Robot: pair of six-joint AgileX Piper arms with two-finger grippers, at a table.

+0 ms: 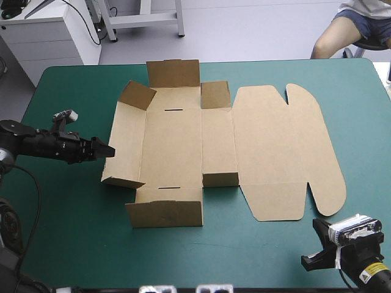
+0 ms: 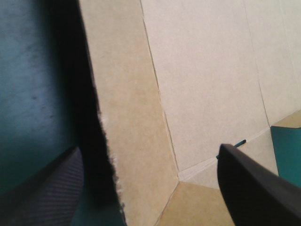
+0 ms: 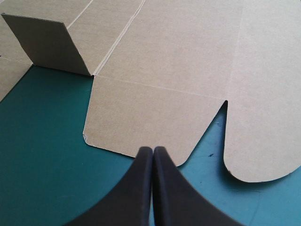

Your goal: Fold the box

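Two robot arms reach over a teal-green tabletop [image 1: 61, 232] that carries one brown box [image 1: 174, 143], a cut sheet of board partly folded. The box lies at the middle of the tabletop, with its long axis running from the robot's left to its right. Its lid [image 1: 284, 152], with two rounded ears, lies flat on the right-hand half. On the left-hand half a tray is half formed. The left wall [image 1: 125, 143] lies nearly flat, the far wall [image 1: 174, 74] stands up, and the near wall's flap stands up too.

The left end effector [image 1: 105, 150] reaches in slanting down from the left, right at the outer edge of the left wall. Seen from its wrist, the left end effector [image 2: 148, 153] is spread wide and straddles that wall's edge. One black finger is outside over the tabletop and the other inside over the tray floor. Whether either touches the board cannot be told.

The right end effector [image 1: 310, 262] sits near the tabletop's near right corner, apart from the box. Seen from its wrist, the right end effector [image 3: 153, 149] has its fingers pressed together in a point, aimed at the lid's near edge just ahead.

By this layout the left arm is much the nearer to the tray. The coming move likely turns on the left wall lying between its fingers, running near to far across its reach.
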